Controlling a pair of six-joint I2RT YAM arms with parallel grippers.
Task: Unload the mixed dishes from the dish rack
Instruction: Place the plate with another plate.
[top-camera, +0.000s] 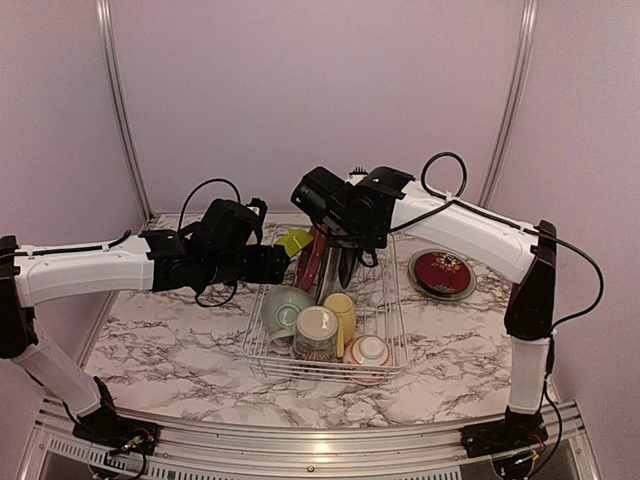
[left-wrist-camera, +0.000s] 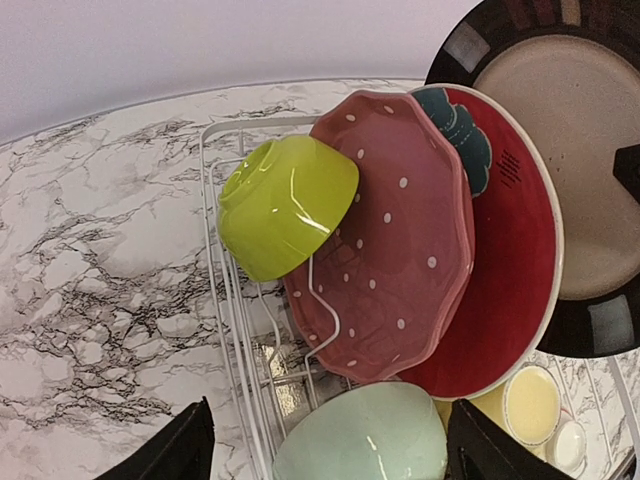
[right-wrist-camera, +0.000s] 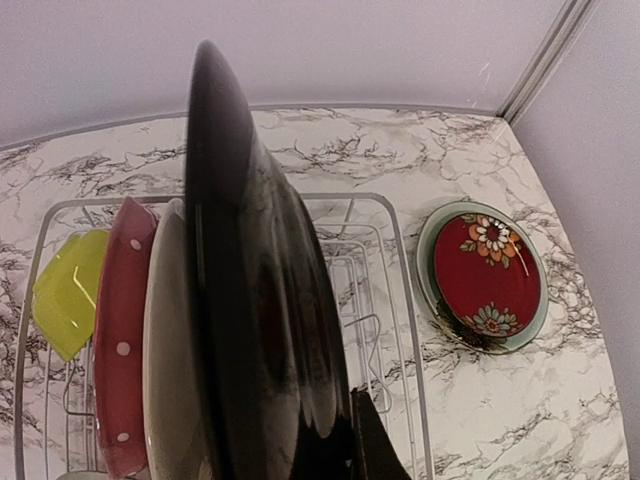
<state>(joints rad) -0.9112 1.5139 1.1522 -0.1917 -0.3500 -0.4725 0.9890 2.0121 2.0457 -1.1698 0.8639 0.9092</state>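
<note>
Right end effector (top-camera: 342, 238) clamps upright dark-rimmed cream ceramic plate (right-wrist-camera: 250, 330), evidently for lifting clear of white wire dish rack (top-camera: 402, 330); left end effector (left-wrist-camera: 330, 420) spread wide, empty.

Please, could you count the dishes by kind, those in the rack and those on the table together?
Plates: 5 – pink dotted plate, red plate, dark-rimmed plate, red floral plate, grey-green plate under it.
Bowls: 3 – lime bowl, pale-green bowl, red-patterned bowl.
Mugs: 2 – yellow mug, cream mug.
Total: 10
</note>
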